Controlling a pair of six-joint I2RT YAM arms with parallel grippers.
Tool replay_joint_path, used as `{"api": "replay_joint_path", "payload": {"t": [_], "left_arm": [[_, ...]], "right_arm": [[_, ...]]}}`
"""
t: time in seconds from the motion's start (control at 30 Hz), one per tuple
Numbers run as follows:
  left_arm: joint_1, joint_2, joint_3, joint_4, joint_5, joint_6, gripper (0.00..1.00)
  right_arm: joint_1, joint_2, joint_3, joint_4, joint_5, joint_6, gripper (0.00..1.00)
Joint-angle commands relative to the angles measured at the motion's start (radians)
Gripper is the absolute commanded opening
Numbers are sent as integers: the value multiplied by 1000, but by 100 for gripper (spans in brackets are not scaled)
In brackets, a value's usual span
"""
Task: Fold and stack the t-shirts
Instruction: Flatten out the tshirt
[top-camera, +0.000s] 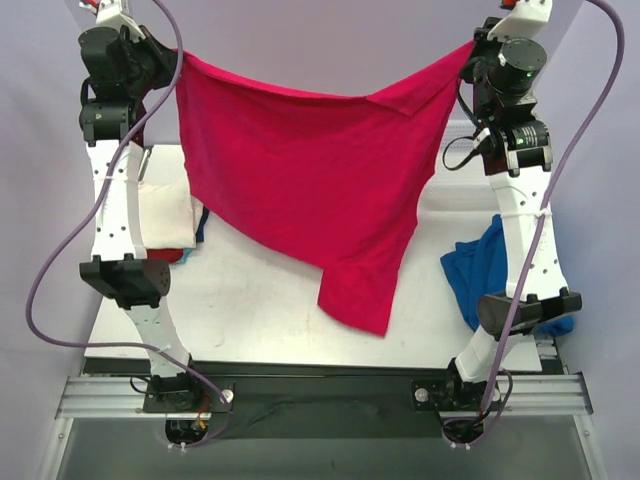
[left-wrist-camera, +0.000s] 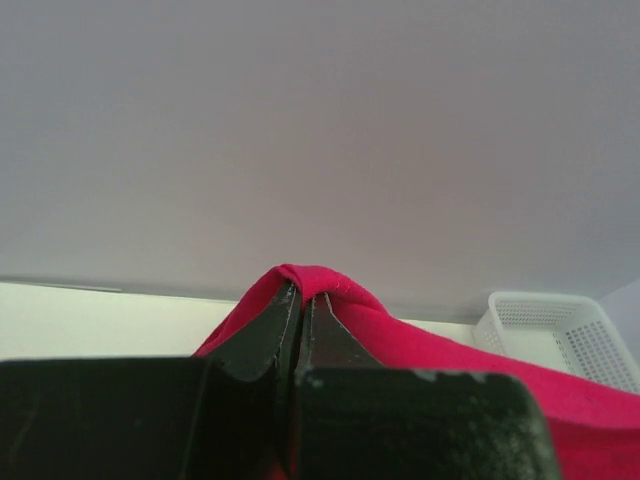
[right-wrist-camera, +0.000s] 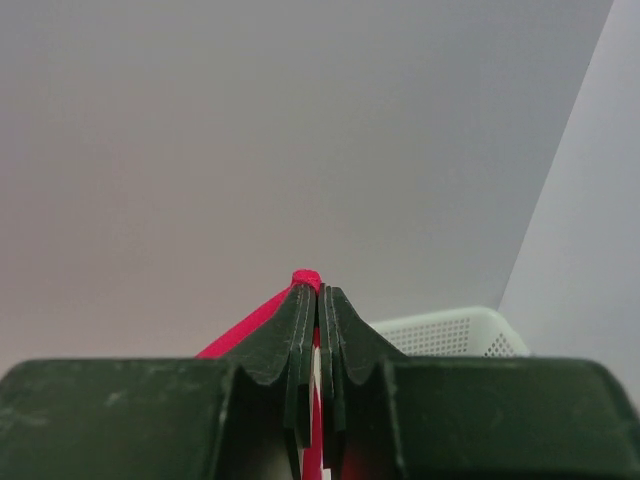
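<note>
Holding the red t-shirt (top-camera: 310, 190) up between us, are we?

We are. Our left gripper (left-wrist-camera: 300, 292) is clamped tight on a fold of its edge at the far left, and our right gripper (right-wrist-camera: 318, 288) is clamped tight on another fold at the far right.

How does it hang?

It sags between our two arms, spread wide above the table (top-camera: 250, 310), drooping lowest on the near side, right of centre. Whether that part touches the table we cannot tell.

And the others?

We see the blue t-shirt (top-camera: 475, 270) crumpled at the right edge, partly behind our right arm, and the cream t-shirt (top-camera: 165, 215) at the left, behind our left arm. A white basket (left-wrist-camera: 560, 320) sits far right.
</note>
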Motion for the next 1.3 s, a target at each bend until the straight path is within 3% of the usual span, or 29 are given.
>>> {"api": "replay_joint_path", "payload": {"t": [0.0,0.3,0.57,0.83,1.27], "left_arm": [[29,34,62,115,32,-37,0],[68,42,93,132,81,-86,0],[75,-98,27,49,71,-34,0],[80,-242,27,-41,8,27,0],[81,-228,25,-37,-20,29,0]], "right_arm": [[-23,-30,102,118,-2,21,0],[-26,-79,120,139,-32,8,0],[-17,-355,-153,210,-91,21,0],[-14,-491,-206,222,-135,10,0],[-14,-395,-175,267,-132,-4,0]]}}
